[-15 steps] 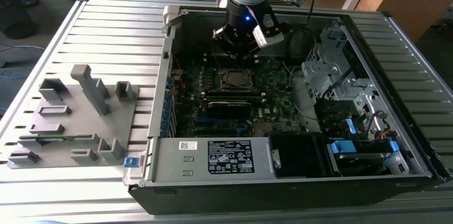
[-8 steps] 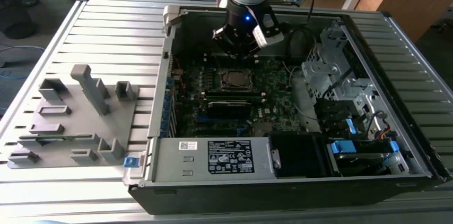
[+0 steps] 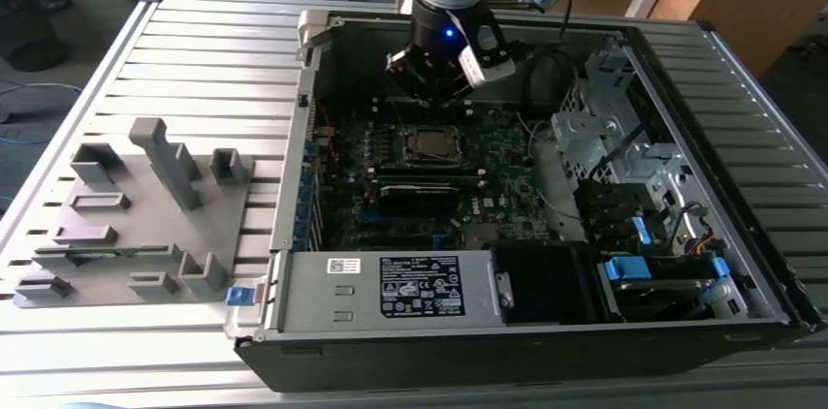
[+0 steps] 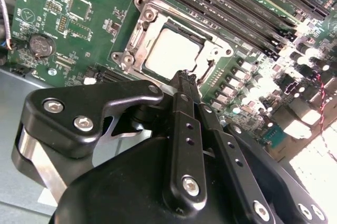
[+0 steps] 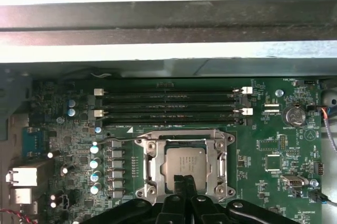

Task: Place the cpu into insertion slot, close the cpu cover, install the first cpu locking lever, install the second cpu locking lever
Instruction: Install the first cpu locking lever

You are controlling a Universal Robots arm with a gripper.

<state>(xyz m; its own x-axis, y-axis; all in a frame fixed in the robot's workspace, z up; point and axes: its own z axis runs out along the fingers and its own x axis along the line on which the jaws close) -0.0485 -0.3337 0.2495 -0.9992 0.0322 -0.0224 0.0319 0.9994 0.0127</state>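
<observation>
The gripper (image 4: 185, 76), fingers clenched on nothing, hovers just above the cpu (image 5: 184, 166). The cpu lies in the insertion slot (image 3: 429, 145) under the cpu cover (image 5: 184, 139), far in the case. A skewed press could scratch the cpu or bend the cpu cover.

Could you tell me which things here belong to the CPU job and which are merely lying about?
Job: cpu, cpu cover, gripper.
Lying about: memory slots, coin battery, grey fixture tray, power supply.
</observation>
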